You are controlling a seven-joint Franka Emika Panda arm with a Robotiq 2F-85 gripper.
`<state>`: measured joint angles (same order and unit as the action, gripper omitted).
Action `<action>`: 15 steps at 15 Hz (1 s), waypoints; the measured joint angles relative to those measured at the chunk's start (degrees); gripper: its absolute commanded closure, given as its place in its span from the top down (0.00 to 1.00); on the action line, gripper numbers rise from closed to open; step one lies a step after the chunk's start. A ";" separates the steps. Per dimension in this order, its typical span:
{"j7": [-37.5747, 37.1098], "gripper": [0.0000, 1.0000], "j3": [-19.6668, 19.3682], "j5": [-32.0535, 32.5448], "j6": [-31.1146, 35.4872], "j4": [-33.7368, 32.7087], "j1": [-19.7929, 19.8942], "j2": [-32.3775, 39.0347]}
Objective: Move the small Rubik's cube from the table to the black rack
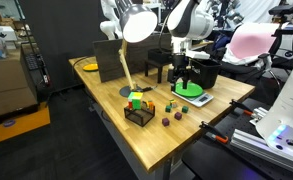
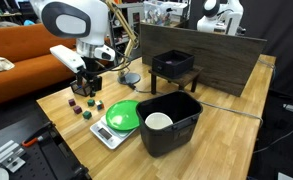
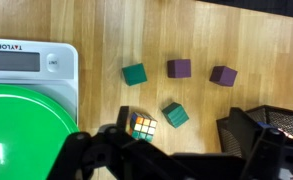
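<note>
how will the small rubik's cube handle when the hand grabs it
Probably rigid and light: the small Rubik's cube looks like hard plastic, about the size of the teal block beside it. Flat sides should stop rolling; smooth faces might slip.

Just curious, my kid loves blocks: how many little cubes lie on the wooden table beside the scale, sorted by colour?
Teal cubes: 2
Purple cubes: 2
Rubik's cube, multicoloured: 1
Total: 5
</note>
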<state>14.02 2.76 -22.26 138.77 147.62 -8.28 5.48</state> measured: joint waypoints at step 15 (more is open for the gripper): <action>-0.53 1.00 3.81 0.20 1.07 -11.69 4.22 18.53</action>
<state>13.49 6.57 -22.06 139.83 135.93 -4.06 24.02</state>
